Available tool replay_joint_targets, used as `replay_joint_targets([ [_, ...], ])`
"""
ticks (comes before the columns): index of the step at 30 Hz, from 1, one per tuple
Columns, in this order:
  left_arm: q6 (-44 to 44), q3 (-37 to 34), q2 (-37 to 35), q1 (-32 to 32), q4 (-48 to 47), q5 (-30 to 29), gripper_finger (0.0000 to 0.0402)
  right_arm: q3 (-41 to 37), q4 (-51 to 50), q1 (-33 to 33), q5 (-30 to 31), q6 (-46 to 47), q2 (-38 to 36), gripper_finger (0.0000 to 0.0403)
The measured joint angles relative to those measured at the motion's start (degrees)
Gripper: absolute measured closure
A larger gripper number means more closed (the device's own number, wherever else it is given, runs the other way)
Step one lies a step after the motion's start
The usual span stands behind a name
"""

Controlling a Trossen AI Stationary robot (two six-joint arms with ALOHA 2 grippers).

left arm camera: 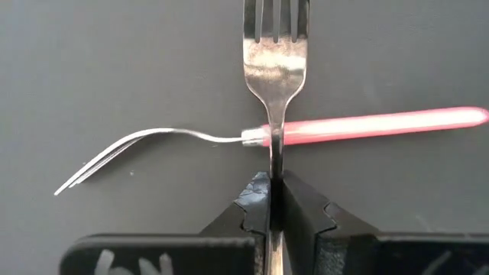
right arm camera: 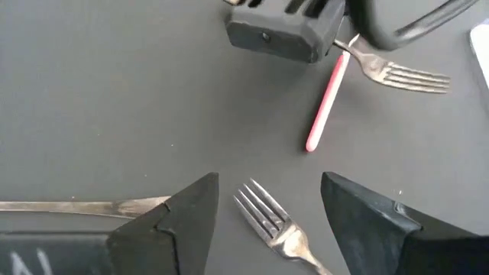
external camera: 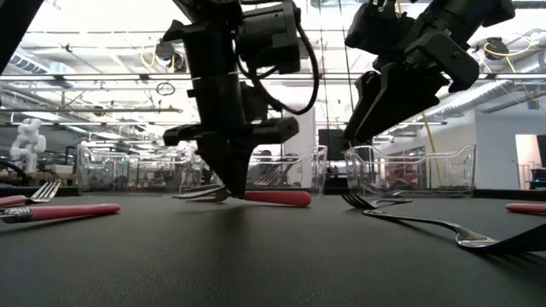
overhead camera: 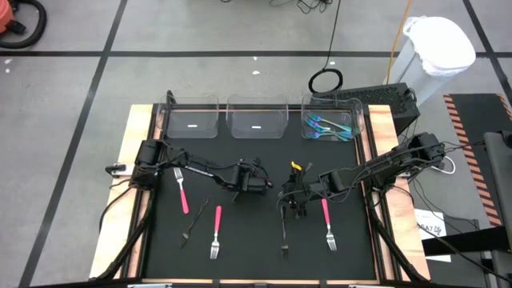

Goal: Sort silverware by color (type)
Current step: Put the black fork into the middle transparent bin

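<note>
Clamping an all-silver metal fork (left arm camera: pixel 276 69) by its handle, your left gripper (left arm camera: pixel 275 200) sits mid-mat over a pink-handled fork (left arm camera: pixel 367 126), likely lifting for binning. Right gripper (right arm camera: pixel 267 202) hovers spread above another silver fork (right arm camera: pixel 271 221).

text: none legible | white marks on bin labels and gripper bodies: too small or cut off

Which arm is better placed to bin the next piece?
Left. The left gripper is shut on a silver fork, over a pink-handled fork. The right gripper is open above a loose fork, holding nothing.
</note>
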Motion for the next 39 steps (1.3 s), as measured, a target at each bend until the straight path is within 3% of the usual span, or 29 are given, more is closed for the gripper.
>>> replay_joint_targets([
  [7, 2.36, 2.66, 0.00, -1.28, -0.14, -1.44, 0.0380, -0.01, -0.14, 1.70, 0.03, 0.98, -0.09, 0.0177],
  [15, 4.61, 5.22, -0.93, -3.00, -1.14, -6.85, 0.0380, -0.05, -3.01, 3.34, 0.48, 1.03, -5.68, 0.0177],
  [19, 4.63, 6.44, -2.23, -4.13, -1.35, -10.86, 0.0380, -0.39, -2.08, 5.66, 5.24, 0.55, -8.46, 0.0177],
  [27, 5.70, 6.35, -7.55, -8.22, 0.42, -20.14, 0.0380, -7.61, 14.60, 7.86, 15.09, -4.36, -9.90, 0.0177],
  [33, 6.94, 6.35, -11.30, -12.86, 2.33, -32.29, 0.0380, -10.19, 28.02, 7.79, 15.27, -7.03, -7.91, 0.0177],
  [39, 16.39, 6.33, -12.37, -16.91, 13.30, -43.97, 0.0380, -10.57, 37.30, 7.86, 13.59, -7.15, -4.42, 0.0177],
])
